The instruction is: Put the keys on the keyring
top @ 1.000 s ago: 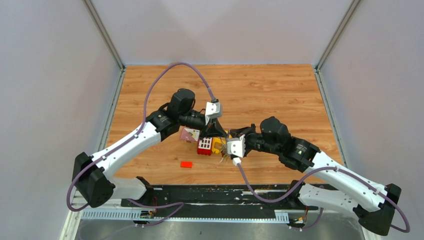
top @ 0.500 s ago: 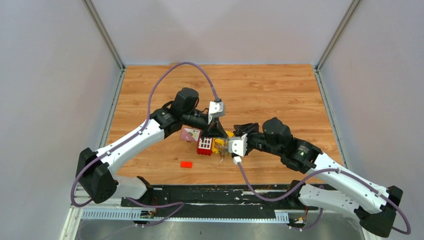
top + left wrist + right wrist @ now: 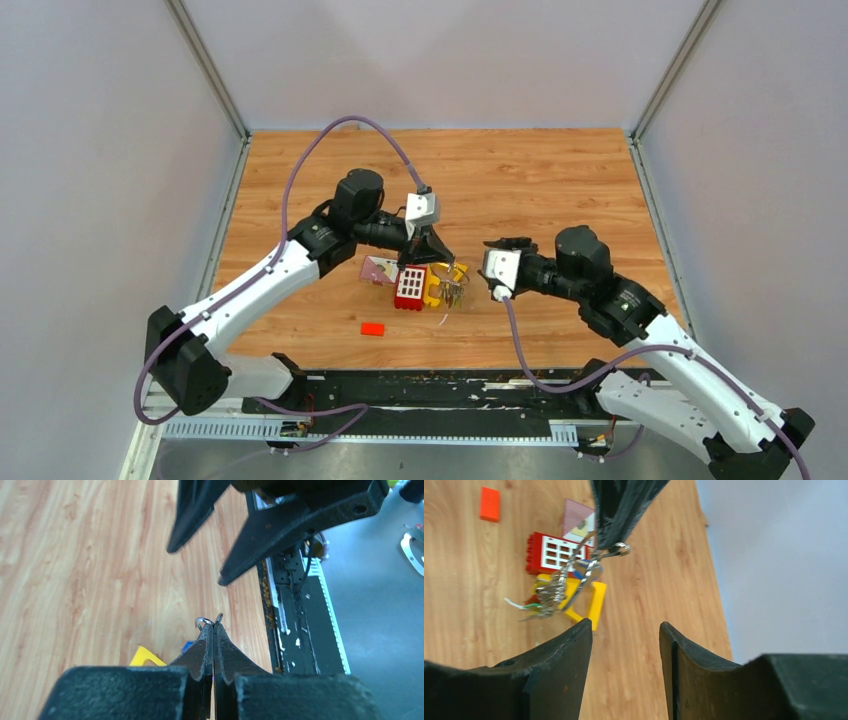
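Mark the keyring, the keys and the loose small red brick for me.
keyring (image 3: 201,622), left wrist view, exposed wire arc.
keys (image 3: 549,592), right wrist view, bunched silver blades.
small red brick (image 3: 489,503), right wrist view, top face.

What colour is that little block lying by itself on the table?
Orange-red; the block shows best in the right wrist view.

The keyring (image 3: 201,622) is pinched at lower centre between the pressed-together fingers of the left end effector (image 3: 214,628); the right end effector (image 3: 197,562) is seen spread apart at the top.
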`<state>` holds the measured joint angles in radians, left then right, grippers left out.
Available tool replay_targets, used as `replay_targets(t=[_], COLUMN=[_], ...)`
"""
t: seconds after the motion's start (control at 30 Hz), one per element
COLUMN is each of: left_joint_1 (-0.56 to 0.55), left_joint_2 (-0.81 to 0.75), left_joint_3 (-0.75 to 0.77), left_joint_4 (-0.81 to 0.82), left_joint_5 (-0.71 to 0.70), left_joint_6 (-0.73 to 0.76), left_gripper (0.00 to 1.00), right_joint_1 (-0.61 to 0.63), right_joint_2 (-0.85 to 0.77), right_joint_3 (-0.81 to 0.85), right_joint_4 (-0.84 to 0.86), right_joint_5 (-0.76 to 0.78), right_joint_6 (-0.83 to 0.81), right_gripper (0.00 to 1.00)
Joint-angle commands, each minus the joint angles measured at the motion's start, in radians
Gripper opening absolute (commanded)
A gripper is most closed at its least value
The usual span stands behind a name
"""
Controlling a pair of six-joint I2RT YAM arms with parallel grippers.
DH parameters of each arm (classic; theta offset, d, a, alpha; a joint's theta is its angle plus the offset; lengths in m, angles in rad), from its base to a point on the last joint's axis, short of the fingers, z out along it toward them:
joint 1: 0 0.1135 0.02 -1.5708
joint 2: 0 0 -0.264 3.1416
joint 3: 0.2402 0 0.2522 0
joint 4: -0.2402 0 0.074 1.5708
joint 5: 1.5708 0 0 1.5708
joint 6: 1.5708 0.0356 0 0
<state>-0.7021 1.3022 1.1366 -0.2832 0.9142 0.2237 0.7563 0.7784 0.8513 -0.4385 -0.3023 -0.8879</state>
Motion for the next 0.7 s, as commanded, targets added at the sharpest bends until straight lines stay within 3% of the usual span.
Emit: replay_targets(t=[0.0,0.27,0.43,0.53,0.63,0.67], left_joint_1=[0.01,0.01,0.012,0.012,0.018,0.024], left_joint_2=[-0.064,-0.09,-0.103,-0.111,-0.128,-0.132], left_joint_3=[-0.023,-0.095,-0.128,-0.144,-0.158,-0.16], left_joint_4=[0.185,0.367,0.428,0.448,0.438,0.433], left_joint_5=[-0.027,-0.025,-0.006,-0.004,-0.023,-0.044], left_joint_6=[-0.106,-0.284,-0.333,-0.34,-0.312,-0.298], left_gripper=[0.0,0.0,0.0,0.0,0.0,0.0], right_joint_1=[-0.053,-0.064,-0.063,-0.066,-0.066,-0.067], right_joint_2=[0.038,0.144,0.215,0.253,0.251,0.244], right_joint_3=[0.049,0.066,0.093,0.113,0.127,0.128], right_joint_4=[-0.065,-0.057,-0.024,-0.027,-0.038,-0.041], right_joint_5=[-0.244,-0.301,-0.271,-0.272,-0.25,-0.233], right_joint_6=[0.135,0.181,0.225,0.23,0.221,0.215], right_gripper=[0.54,0.59,0.53,0.32,0.02,0.0])
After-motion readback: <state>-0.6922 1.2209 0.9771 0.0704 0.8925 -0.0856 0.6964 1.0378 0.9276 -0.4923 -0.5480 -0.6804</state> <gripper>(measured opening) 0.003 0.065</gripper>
